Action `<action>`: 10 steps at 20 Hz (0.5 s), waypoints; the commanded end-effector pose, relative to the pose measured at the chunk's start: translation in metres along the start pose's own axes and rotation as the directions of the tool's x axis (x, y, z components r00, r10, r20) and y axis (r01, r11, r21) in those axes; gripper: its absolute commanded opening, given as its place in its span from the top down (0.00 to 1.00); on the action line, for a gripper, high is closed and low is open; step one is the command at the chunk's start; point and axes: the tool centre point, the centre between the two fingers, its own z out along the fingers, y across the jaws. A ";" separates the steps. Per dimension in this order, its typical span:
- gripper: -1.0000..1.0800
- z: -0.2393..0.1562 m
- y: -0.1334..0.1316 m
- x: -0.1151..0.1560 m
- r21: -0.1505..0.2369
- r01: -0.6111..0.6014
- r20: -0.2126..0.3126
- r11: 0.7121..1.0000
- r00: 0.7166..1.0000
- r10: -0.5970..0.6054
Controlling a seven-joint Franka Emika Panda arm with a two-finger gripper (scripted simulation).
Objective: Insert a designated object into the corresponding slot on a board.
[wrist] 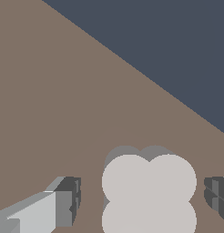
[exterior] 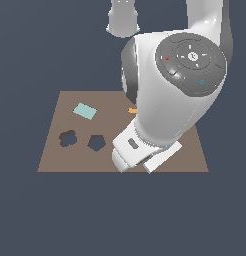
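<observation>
The light grey clover-shaped piece [wrist: 149,193] lies flat on the brown board [wrist: 63,113]. My gripper [wrist: 142,201] is open and low over it, one fingertip [wrist: 68,200] on each side with a gap to the piece. In the exterior view the arm hides the piece and the fingers; the hand [exterior: 137,150] hangs over the board's [exterior: 55,160] near edge. The dark clover-shaped slot [exterior: 68,138] is at the exterior view's left of the board, well apart from the hand.
A dark pentagon cutout [exterior: 97,143] sits just right of the clover slot. A teal rectangle [exterior: 85,111] lies behind them. An orange bit [exterior: 131,110] shows beside the arm. The board's edge runs close past the piece in the wrist view.
</observation>
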 end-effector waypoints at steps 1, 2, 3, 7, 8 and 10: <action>0.04 0.005 0.000 0.000 0.000 0.001 0.000 1.000 1.000 -0.001; 0.04 0.006 0.000 0.000 0.000 0.001 0.000 1.000 1.000 -0.001; 1.00 0.006 0.000 0.000 0.000 0.001 0.000 1.000 1.000 -0.001; 1.00 0.006 0.000 0.000 0.000 0.001 0.000 1.000 1.000 -0.001; 1.00 0.006 0.000 0.000 0.000 0.001 0.000 1.000 1.000 -0.001; 1.00 0.006 0.000 0.000 0.000 0.001 0.000 1.000 1.000 -0.001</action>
